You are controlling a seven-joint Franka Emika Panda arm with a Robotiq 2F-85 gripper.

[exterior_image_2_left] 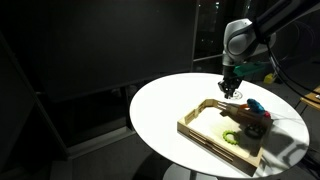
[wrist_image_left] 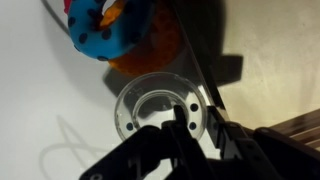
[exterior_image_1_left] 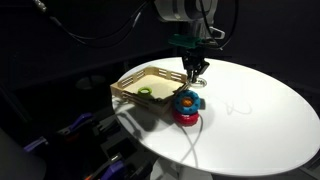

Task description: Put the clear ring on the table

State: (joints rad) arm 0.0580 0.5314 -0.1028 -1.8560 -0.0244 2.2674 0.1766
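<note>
In the wrist view the clear ring (wrist_image_left: 140, 110) shows as a faint round outline with small dark holes. My gripper (wrist_image_left: 198, 125) has one finger inside the ring and one outside, closed on its right-hand wall. In both exterior views the gripper (exterior_image_1_left: 197, 68) (exterior_image_2_left: 230, 90) hangs just above the white round table (exterior_image_1_left: 260, 110) (exterior_image_2_left: 170, 100), at the wooden tray's far edge; the ring itself shows there as a faint outline at the fingertips. Whether the ring touches the table cannot be told.
The wooden tray (exterior_image_1_left: 150, 80) (exterior_image_2_left: 205, 130) (wrist_image_left: 270, 60) holds a green ring (exterior_image_1_left: 145, 92) (exterior_image_2_left: 231, 138). The blue, orange and red stacked rings (exterior_image_1_left: 187, 105) (exterior_image_2_left: 255, 108) (wrist_image_left: 115, 30) stand close beside the gripper. A faint scribble (exterior_image_1_left: 235, 105) marks the table top.
</note>
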